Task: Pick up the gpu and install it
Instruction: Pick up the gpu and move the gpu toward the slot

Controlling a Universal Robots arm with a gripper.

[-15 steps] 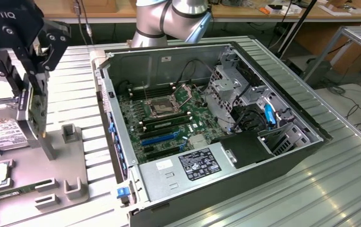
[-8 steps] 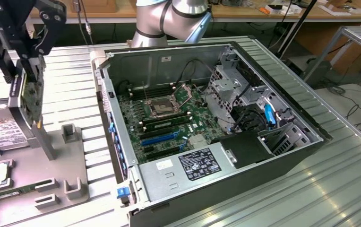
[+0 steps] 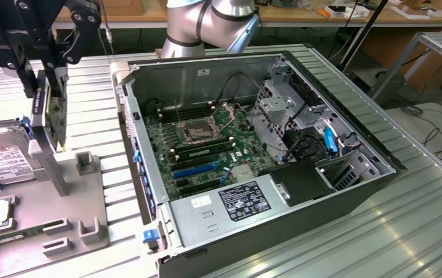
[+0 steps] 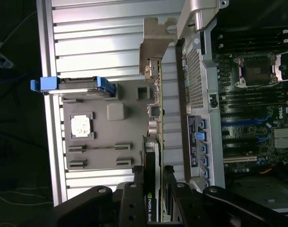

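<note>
Black tool (image 3: 43, 81) clamps the upright gpu (image 3: 54, 116) between its fingers, beside the computer case (image 3: 167, 81).

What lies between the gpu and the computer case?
Just a bare strip of ribbed table separates gpu and computer case, clear in the wrist view.

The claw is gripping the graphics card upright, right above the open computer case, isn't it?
Not quite. The gripper does grip the gpu upright, but it is over the grey parts tray beside the open computer case, not above the case. The exterior view shows this.
</note>
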